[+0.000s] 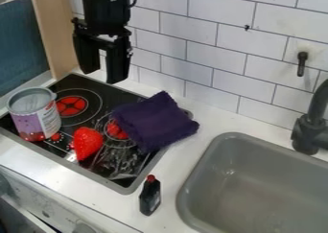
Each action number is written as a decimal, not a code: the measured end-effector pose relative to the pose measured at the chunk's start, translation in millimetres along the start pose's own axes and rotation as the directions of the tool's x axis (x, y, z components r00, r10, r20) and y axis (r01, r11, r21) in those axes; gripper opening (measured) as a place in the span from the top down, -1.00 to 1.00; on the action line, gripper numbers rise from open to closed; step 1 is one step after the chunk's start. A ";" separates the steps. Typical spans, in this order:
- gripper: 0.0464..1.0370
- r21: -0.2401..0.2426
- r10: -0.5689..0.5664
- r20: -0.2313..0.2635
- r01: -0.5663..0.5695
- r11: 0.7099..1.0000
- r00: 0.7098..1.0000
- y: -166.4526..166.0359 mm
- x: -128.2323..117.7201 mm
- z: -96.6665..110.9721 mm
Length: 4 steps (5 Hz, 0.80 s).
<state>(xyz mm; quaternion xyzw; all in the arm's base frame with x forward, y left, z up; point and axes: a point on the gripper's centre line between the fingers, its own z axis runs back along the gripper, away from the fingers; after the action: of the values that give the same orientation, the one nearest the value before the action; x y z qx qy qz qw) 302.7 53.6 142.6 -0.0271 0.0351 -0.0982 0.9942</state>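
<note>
The black gripper (104, 75) hangs in the upper left, above the back edge of the stove, its two fingers apart with nothing between them. Below and to its right, a dark purple cloth (155, 121) lies folded over the stove's back right part. A red strawberry (87, 143) rests on the stove's front part. At the stove's left stands an open-topped can (34, 119) with a purple and white label. A small dark bottle (150, 195) with a red cap is on the counter between stove and sink.
The black stove top (85, 84) has a raised grey rim. A grey sink (251, 179) takes up the lower right, with a black faucet (310, 127) behind it. A white tiled wall (215, 57) runs along the back, and a wooden panel (54, 28) stands at the left.
</note>
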 end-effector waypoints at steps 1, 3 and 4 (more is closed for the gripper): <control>-0.93 -0.012 0.002 -0.028 -0.003 1.000 1.000 0.1 -0.4 -9.2; -0.93 0.031 -0.059 -0.010 0.060 0.998 0.998 -13.1 28.3 -22.4; -0.93 0.031 -0.079 -0.047 0.080 0.996 0.996 -19.1 37.4 -38.5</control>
<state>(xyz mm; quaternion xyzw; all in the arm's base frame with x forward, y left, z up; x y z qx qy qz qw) 332.7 25.8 103.0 -0.0097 0.0552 -0.1388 0.9887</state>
